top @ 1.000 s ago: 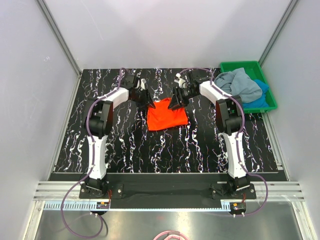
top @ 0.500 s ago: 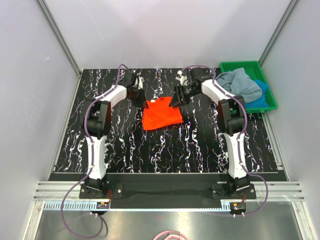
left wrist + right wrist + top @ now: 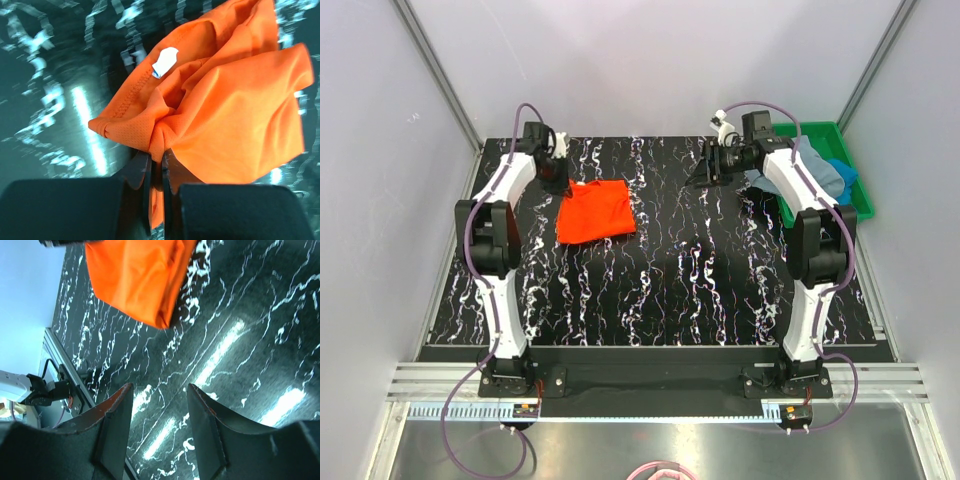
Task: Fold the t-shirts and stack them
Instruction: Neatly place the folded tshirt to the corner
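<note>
the orange t-shirt lies as a small folded rectangle on the left part of the black marbled table, well apart from the green tray at the far right corner. the left gripper is pinched together on the shirt's far-left corner; the left wrist view shows a bunched fold of orange mesh squeezed between the two dark fingers, with the white label facing up just beyond. holding that corner lets the arm slide the whole bundle sideways without opening the fold, which i judge to be the point: parking the finished shirt at the left so the middle of the table is free for spreading another one.

the right gripper has its fingers spread apart with nothing between them, only bare table below, and the orange shirt shows far off at the top of its view. from above it hangs at the far right of the table, just beside the tray, where the grey-blue t-shirt sits crumpled over the bright blue t-shirt. that stance suits reaching in for the grey-blue one next. one of three looks folded; nothing is stacked yet
</note>
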`<act>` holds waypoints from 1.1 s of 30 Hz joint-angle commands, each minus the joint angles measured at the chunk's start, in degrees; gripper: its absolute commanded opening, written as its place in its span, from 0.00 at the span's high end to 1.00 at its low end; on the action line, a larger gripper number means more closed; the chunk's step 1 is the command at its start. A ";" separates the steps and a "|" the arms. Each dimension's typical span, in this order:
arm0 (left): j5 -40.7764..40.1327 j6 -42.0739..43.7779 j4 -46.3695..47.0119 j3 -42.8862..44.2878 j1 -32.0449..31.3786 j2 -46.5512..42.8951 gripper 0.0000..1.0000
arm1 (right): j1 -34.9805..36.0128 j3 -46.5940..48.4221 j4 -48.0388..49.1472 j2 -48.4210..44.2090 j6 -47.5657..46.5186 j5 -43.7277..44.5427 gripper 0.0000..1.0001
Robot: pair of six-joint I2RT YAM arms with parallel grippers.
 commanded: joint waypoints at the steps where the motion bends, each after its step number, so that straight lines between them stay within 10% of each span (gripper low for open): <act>1: -4.35 5.55 -2.09 3.62 1.55 -0.20 1.00 | 0.48 -2.83 0.88 -4.04 -0.43 0.75 0.45; 33: -34.32 22.79 0.37 22.26 17.81 14.30 1.00 | -0.31 -8.64 1.23 -8.97 -0.96 1.36 0.45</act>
